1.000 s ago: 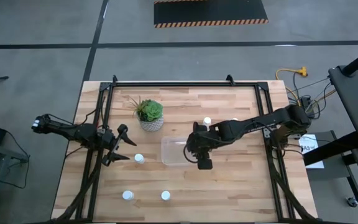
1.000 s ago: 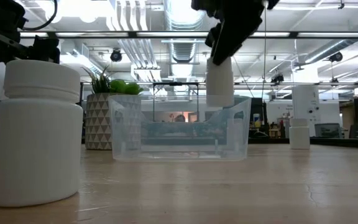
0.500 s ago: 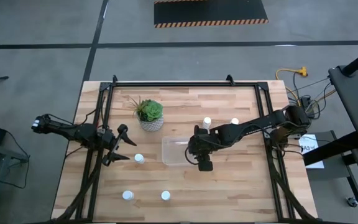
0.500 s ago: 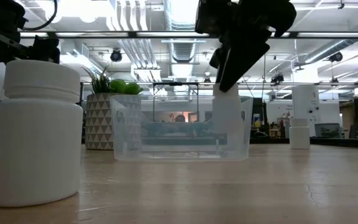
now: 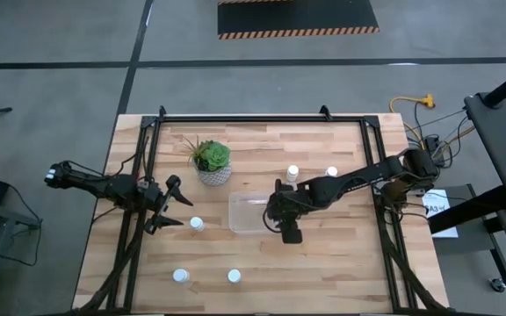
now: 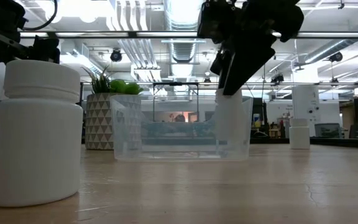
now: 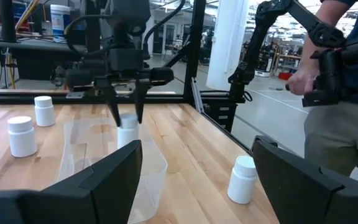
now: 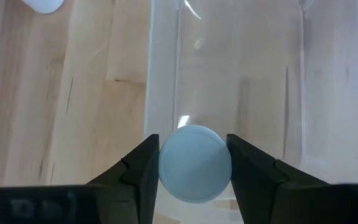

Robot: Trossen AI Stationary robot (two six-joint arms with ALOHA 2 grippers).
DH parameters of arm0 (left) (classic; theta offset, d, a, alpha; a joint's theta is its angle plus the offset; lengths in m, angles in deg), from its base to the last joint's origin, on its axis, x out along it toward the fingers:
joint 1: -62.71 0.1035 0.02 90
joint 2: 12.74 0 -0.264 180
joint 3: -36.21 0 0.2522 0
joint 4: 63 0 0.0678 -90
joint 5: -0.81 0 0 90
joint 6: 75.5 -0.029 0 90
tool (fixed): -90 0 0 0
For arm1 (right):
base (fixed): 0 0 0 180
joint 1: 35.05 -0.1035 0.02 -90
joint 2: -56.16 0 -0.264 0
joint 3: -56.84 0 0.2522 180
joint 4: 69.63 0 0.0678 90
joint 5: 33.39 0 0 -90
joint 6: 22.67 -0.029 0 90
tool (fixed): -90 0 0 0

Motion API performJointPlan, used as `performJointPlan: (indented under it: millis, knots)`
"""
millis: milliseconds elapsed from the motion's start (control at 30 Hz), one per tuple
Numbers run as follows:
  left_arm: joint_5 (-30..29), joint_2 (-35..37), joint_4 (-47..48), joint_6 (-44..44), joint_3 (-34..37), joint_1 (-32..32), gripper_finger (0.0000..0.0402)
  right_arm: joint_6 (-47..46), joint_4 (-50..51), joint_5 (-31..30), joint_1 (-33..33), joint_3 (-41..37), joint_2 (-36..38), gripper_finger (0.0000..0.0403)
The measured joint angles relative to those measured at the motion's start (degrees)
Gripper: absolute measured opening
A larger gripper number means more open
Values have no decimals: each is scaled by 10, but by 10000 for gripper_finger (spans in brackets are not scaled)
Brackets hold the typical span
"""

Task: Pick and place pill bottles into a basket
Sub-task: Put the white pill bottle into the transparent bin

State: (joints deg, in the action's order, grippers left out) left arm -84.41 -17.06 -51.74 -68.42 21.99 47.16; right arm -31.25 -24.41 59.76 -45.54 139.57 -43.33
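My right gripper [image 5: 276, 211] is shut on a white pill bottle [image 6: 229, 123] and stands over the right end of the clear basket [image 5: 249, 213]; the bottle is down inside the basket walls. My left gripper [image 5: 183, 211] is open and level near the table's left side, with a standing bottle [image 5: 197, 224] just in front of its fingers, apart from them. That bottle also shows in the left wrist view [image 7: 241, 179]. Two bottles [image 5: 292, 172] [image 5: 331, 172] stand behind the basket and two more [image 5: 180, 276] [image 5: 234, 276] stand near the front edge. My right gripper pinches the bottle's round cap [image 8: 194, 163] by its two opposite sides between its two fingers [image 8: 143, 168]. The fingers come from above, pointing down. The bottle hangs upright below them inside the basket; I cannot tell whether its bottom touches the basket's floor.
A green plant in a white patterned pot [image 5: 212, 163] stands left of and behind the basket. A black frame [image 5: 262, 117] runs along the table's far and side edges. A person [image 7: 340, 93] stands beyond the table's front edge, holding dark handles.
My right gripper has gone down with the bottle, which has passed from above the basket's rim to inside its walls, still upright.
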Motion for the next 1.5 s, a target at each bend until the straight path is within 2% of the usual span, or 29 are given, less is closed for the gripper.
performJointPlan:
  millis: [367, 733, 1033, 1300, 1500]
  knots:
    - [0, 0, 0, 0, 0, 0, 290, 2, -12, 5, 0, -29, 0, 157]
    - [0, 0, 0, 0, 0, 0, 290, 5, -17, 5, 0, -43, 0, 185]
    - [0, 0, 0, 0, 0, 0, 290, 17, -18, 5, 0, -27, 0, 191]
    - [0, 0, 0, 0, 0, 0, 290, 13, -12, 12, 1, -8, 0, 218]
    - [0, -2, 0, 0, 0, 0, 290, 13, 28, 12, 19, 12, 9, 242]
